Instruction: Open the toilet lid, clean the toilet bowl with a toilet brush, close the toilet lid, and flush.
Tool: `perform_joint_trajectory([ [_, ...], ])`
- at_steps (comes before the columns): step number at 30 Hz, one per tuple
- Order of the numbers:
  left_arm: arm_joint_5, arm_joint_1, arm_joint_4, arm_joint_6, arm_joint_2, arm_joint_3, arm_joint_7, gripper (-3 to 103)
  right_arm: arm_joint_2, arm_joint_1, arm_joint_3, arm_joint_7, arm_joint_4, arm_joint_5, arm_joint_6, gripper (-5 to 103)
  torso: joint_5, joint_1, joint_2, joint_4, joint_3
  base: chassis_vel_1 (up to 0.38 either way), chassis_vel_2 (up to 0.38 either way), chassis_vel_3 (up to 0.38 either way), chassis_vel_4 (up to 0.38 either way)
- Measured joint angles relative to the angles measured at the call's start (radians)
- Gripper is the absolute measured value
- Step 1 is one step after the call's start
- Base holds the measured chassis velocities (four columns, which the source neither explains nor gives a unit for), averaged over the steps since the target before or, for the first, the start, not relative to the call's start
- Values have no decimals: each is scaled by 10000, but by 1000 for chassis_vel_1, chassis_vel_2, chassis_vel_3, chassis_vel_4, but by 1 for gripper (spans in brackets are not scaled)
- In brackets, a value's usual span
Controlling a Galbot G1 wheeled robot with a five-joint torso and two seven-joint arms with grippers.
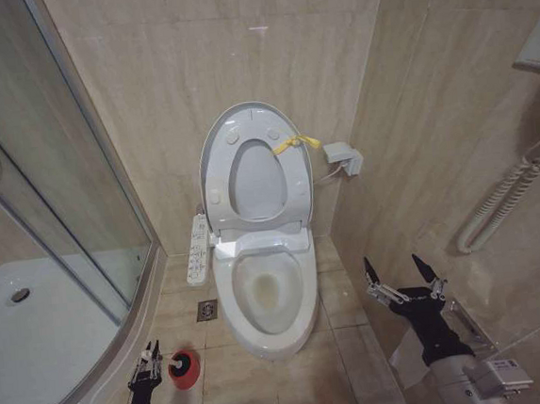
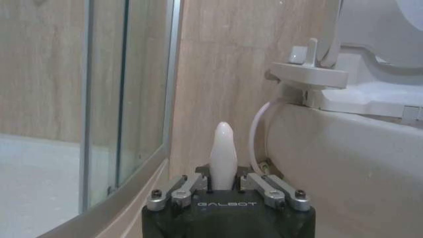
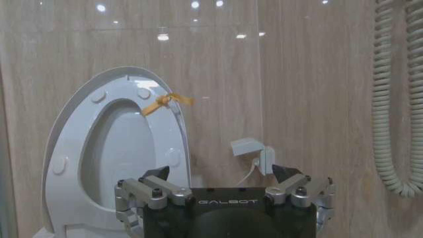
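Large glossy white plastic toilet lid [image 1: 244, 127] is raised upright against the beige tiled back wall [image 1: 191, 58], white seat ring with oval hole [image 1: 255, 180] lifted up against it, yellow strap [image 1: 295, 143] tied at the rim on the robot's right side. In the right wrist view the lid [image 3: 79, 114] and strap [image 3: 168, 100] appear the same way, upright. White ceramic oval toilet bowl [image 1: 266, 301] is exposed below, slightly yellow-stained inside, standing on the tiled floor [image 1: 355, 360]. White remote panel [image 1: 198, 249] sticks out on the bowl's left side.

Left tool [image 1: 150, 361] sits low near the floor, left of the bowl, just beside the small red cup holder [image 1: 183, 369]. In the left wrist view the left tool [image 2: 223, 186] is closed narrow on the white stick handle of the toilet brush [image 2: 223, 153], handle pointing up between the fingers; the bowl's outer wall [image 2: 343, 163] is close beside it and the curved glass shower screen [image 2: 126, 89] on the other side. Bristle head hidden, cannot tell if in the cup.

Right tool [image 1: 404, 277] hovers to the right of the bowl, well apart from it, fingers spread wide, holding nothing. Right wrist view has the right tool [image 3: 225, 181] spread wide, facing the lid. White coiled hose [image 1: 497, 203] hangs on the right wall; small white wall box [image 1: 344, 157] near the lid.
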Motion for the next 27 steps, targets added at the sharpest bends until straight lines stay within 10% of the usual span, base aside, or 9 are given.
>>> perform_joint_trajectory([
  [26, 1076, -243, 387, 10, 64, 138, -186, 22, 0, -1, 0, 0, 0, 0, 0, 100, -10, 1, 0, 6, 2, 0, 0, 0, 0],
  [27, 1203, -237, 282, 10, 77, 85, -208, 36, 0, -1, 0, 0, 0, 0, 0, 100, -5, 1, 0, -3, 1, 0, 0, 0, 0],
])
